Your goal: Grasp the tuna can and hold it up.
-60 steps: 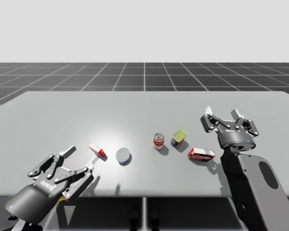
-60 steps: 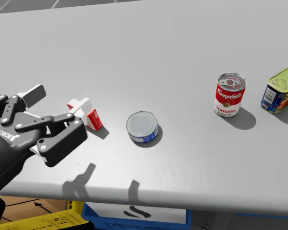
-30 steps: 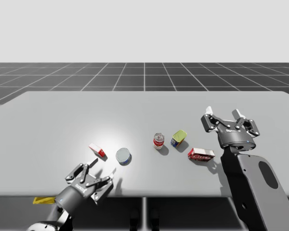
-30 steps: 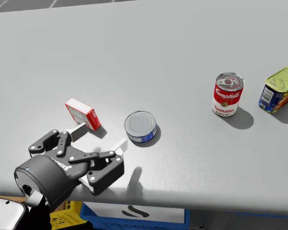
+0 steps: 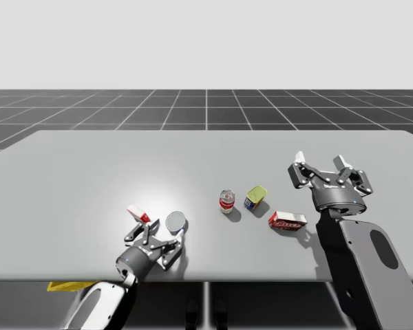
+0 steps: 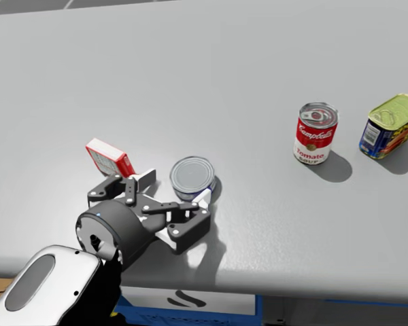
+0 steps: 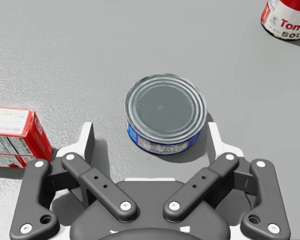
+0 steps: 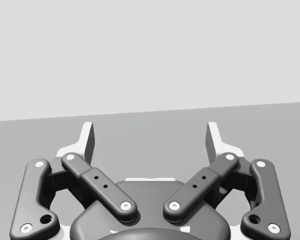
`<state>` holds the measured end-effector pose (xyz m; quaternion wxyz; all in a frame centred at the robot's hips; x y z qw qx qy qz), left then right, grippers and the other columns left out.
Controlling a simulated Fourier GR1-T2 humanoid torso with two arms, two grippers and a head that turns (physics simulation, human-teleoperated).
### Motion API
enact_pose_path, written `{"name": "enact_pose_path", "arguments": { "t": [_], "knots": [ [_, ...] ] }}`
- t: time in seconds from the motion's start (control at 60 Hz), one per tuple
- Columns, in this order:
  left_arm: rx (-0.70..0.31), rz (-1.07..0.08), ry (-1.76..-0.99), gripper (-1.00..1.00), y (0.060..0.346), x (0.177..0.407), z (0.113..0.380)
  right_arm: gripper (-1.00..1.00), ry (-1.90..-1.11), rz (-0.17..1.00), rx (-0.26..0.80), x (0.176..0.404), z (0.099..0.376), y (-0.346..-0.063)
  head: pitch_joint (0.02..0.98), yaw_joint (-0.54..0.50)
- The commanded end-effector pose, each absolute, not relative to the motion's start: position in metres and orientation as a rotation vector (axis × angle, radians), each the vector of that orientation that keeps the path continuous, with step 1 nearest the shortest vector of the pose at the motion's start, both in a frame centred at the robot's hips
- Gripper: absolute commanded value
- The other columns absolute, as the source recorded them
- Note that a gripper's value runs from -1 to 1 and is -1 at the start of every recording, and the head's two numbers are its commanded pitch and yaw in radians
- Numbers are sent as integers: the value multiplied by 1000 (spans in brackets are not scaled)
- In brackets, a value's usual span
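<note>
The left gripper [image 7: 150, 135] has been swinging in toward the tuna can [image 7: 166, 112] and is now sitting right at it, so the grasp is looking close. Its fingers are standing wide apart, flanking the can, not yet clamping it. A red box [image 7: 12, 135] is lying near the can. The right gripper [image 5: 319, 159] is hanging open and empty, well apart from the can.

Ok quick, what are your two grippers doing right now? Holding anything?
Left gripper: open, the can between its fingers, not gripped.
Right gripper: open, holding nothing.
</note>
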<state>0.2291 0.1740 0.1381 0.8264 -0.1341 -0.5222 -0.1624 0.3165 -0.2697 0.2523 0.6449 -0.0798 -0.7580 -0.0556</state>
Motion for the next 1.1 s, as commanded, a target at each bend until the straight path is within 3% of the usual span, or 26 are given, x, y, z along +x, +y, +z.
{"name": "enact_pose_path", "arguments": {
  "t": [0.017,0.4,0.417,0.433,0.45,0.483,0.5,0.667,1.1],
  "knots": [
    [-274,-351,-1096,-1000,166,241,134,-1000,-1728,-126,-188,317,253,-270,897,150],
    [-258,-369,-1084,-1000,156,249,132,-1000,-1739,-131,-191,317,254,-271,891,147],
    [-258,-370,-1084,-762,156,249,132,-1000,-1740,-131,-191,317,254,-271,890,146],
    [-258,-370,-1084,-187,156,249,132,-1000,-1742,-132,-192,317,254,-271,889,146],
    [-263,-369,-1084,94,156,248,131,-1000,-1742,-132,-193,317,254,-271,888,145],
    [-266,-373,-1082,921,155,247,131,-1000,-1743,-133,-194,317,254,-271,887,145],
    [-265,-376,-1082,962,155,247,131,-1000,-1743,-133,-194,317,254,-271,887,145],
    [-277,-389,-1079,1000,154,244,131,-1000,-1745,-132,-201,317,254,-272,859,150],
    [-270,-411,-1079,1000,152,242,129,-1000,-1745,-138,-201,316,254,-273,530,179]
  ]
}}
